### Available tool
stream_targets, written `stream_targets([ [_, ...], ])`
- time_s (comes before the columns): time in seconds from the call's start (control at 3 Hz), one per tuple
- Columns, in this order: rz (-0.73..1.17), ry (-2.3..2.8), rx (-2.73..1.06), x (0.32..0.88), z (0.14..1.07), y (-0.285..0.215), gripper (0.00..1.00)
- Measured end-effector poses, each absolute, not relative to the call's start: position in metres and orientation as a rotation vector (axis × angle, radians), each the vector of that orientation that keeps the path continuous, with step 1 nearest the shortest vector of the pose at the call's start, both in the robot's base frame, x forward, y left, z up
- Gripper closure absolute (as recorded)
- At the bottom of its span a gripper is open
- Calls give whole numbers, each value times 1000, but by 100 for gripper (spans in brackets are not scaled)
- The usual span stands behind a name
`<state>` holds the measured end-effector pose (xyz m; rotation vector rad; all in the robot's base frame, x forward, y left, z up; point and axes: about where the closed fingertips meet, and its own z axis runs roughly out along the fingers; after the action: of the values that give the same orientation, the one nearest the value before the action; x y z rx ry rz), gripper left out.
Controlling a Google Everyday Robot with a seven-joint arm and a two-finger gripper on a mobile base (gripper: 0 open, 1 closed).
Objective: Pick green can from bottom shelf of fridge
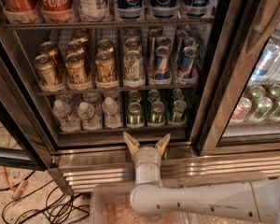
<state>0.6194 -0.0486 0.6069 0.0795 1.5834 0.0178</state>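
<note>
Several green cans stand in rows on the bottom shelf [121, 130] of the fridge [210, 92], right of centre; the front ones are at left [134, 114], middle [157, 112] and right [178, 110]. They have green bodies and silver tops. My gripper [146, 142] is open and empty, its two tan fingers spread in a V. It sits in front of the fridge's base edge, just below the front left and middle green cans and apart from them.
Small water bottles [88, 113] fill the left of the bottom shelf. Gold-brown cans [77, 69], a white-and-green can [133, 66] and blue cans [161, 62] stand on the rack above. A ribbed steel base panel [98, 171] is below. Cables [46, 204] lie on the floor at left.
</note>
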Motion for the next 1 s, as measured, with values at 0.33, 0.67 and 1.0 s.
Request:
stream_targets([
  [0.33,-51,1508,106,622,615,-59,0],
  [0.67,-126,1480,139,624,614,-76,0],
  [1.0,-124,1481,139,625,614,-76,0],
])
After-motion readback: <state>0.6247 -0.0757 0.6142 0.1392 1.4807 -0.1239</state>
